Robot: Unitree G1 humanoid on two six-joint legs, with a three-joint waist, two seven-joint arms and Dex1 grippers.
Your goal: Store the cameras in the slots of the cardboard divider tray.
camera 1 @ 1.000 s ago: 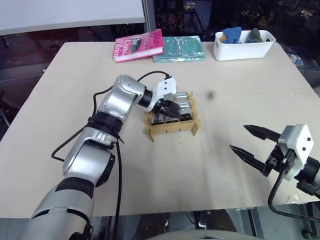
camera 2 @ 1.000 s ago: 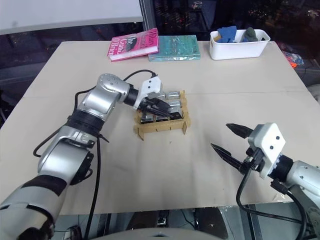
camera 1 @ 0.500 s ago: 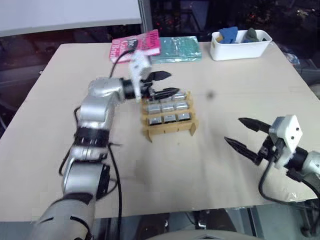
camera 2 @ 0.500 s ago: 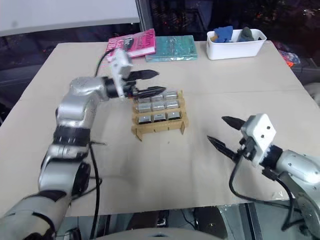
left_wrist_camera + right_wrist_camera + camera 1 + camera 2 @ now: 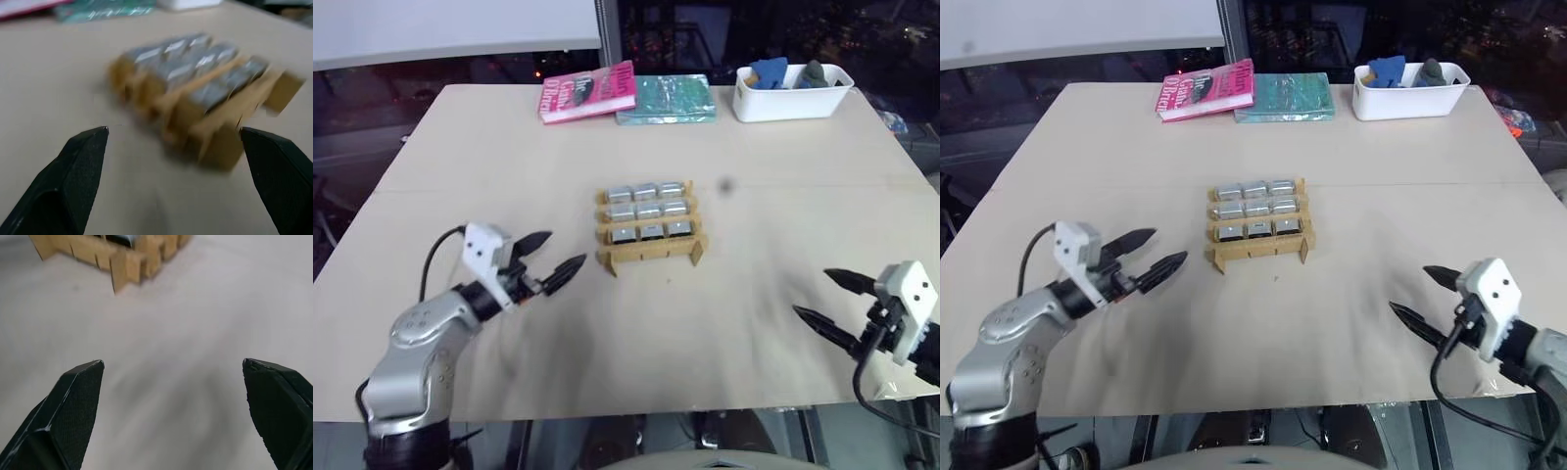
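Cardboard divider tray point(image 5: 649, 251) holds nine cameras point(image 5: 650, 210), three per row; my left gripper point(image 5: 556, 262) and right gripper point(image 5: 830, 301) both spread wide, empty; white bin point(image 5: 791, 102) holds blue and grey items.

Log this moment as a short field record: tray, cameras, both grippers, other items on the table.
tray: cardboard divider tray at mid-table, three rows of three slots
cameras: cameras fill all nine slots
left gripper: left gripper, jaws open, empty, apart from the tray and left of it
right gripper: right gripper, jaws open, empty, near the table's front edge
other items: pink book, teal book, white bin at the far edge
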